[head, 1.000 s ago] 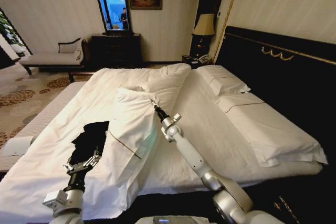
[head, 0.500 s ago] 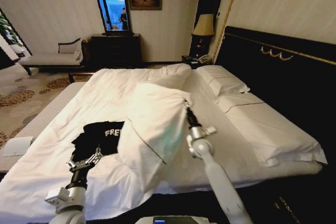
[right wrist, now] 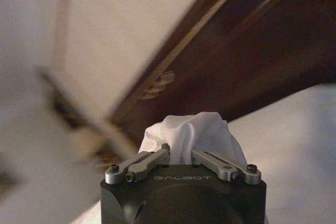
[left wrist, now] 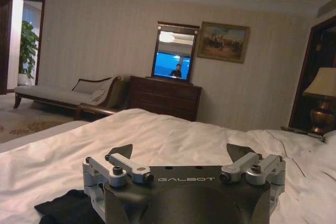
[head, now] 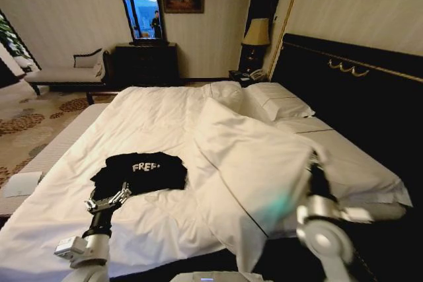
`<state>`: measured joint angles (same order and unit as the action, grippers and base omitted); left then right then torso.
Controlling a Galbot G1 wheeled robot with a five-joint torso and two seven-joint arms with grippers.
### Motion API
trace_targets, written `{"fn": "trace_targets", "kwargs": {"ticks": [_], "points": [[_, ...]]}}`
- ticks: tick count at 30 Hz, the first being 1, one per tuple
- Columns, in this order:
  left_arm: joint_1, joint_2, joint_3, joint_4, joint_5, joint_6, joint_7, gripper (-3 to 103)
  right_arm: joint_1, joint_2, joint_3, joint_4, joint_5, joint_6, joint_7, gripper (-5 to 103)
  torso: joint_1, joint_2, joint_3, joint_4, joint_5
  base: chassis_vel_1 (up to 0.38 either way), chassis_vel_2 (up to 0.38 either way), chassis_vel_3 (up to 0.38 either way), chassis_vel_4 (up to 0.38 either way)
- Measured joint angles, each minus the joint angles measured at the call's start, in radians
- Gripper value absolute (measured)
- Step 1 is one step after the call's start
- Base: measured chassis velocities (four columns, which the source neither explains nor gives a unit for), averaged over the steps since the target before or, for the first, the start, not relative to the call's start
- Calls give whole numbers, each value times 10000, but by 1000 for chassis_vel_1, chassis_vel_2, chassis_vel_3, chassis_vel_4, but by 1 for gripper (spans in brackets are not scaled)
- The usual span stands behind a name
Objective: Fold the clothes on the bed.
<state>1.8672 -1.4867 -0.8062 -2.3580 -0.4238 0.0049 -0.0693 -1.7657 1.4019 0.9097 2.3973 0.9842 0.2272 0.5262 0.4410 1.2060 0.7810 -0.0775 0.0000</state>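
Note:
The clothes, a black T-shirt [head: 140,170] with white lettering, lie flat on the white bed [head: 152,113] at the near left. A dark edge of the T-shirt [left wrist: 63,209] shows in the left wrist view. Just in front of the shirt, my left gripper [head: 109,197] hovers low over the sheet, and its fingers stand open with nothing between them [left wrist: 181,153]. My right gripper [right wrist: 181,153] is shut on a bunch of white duvet [right wrist: 191,129]. In the head view the right gripper [head: 315,163] holds the duvet [head: 258,170] up over the bed's right side, clear of the shirt.
A dark headboard [head: 357,90] runs along the right, with white pillows [head: 281,107] below it. A lamp [head: 258,31] stands on the nightstand. A dark dresser [head: 145,63] with a mirror and a pale chaise [head: 66,72] line the far wall. Patterned carpet [head: 26,123] lies to the left.
My right arm has swung the raised duvet from the bed's middle to the right, uncovering the whole T-shirt. The left gripper has stayed near the shirt's front edge.

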Motion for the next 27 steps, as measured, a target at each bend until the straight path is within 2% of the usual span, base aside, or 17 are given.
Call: {"fn": "trace_targets", "kwargs": {"ticks": [1,2,3,6,10,14,18,23,27], "points": [[-8,20,-7,22,-35,-19,1,100,-347,93,171,123,-211,-16,553,1,-1,0,0,1,1,0,0,0,0],[-8,20,-7,22,-35,-19,1,100,-347,93,171,123,-211,-16,553,1,-1,0,0,1,1,0,0,0,0],[-12,37,-13,42,-75,-43,1,100,-682,209,293,225,-468,-8,1131,1,-1,0,0,3,1,0,0,0,0],[-21,46,-48,74,-187,-117,1,100,-1519,460,222,340,-898,48,2147,1,1,0,1,3,-3,0,0,0,0],[-68,25,-83,80,-309,-155,-2,100,-1877,643,-147,-144,-940,5,2817,1,2,0,1,4,0,0,0,0,0],[-154,18,-90,125,-427,-170,-8,100,-1701,588,-228,-1202,-942,-2,2931,1,2,0,1,3,-1,0,0,0,0],[-176,13,-94,240,-475,-248,-23,100,-1294,303,-207,-2536,-627,-76,2899,1,2,-1,1,6,0,0,0,0,0],[-237,-29,-95,354,-480,-329,-34,100,-1005,-246,-307,-4617,268,-398,2853,1,3,-2,2,15,3,0,0,0,0],[-322,-65,-96,379,-489,-331,-46,100,-960,-385,-413,-5463,327,-385,2790,1,4,-2,1,20,1,0,0,0,0]]}}
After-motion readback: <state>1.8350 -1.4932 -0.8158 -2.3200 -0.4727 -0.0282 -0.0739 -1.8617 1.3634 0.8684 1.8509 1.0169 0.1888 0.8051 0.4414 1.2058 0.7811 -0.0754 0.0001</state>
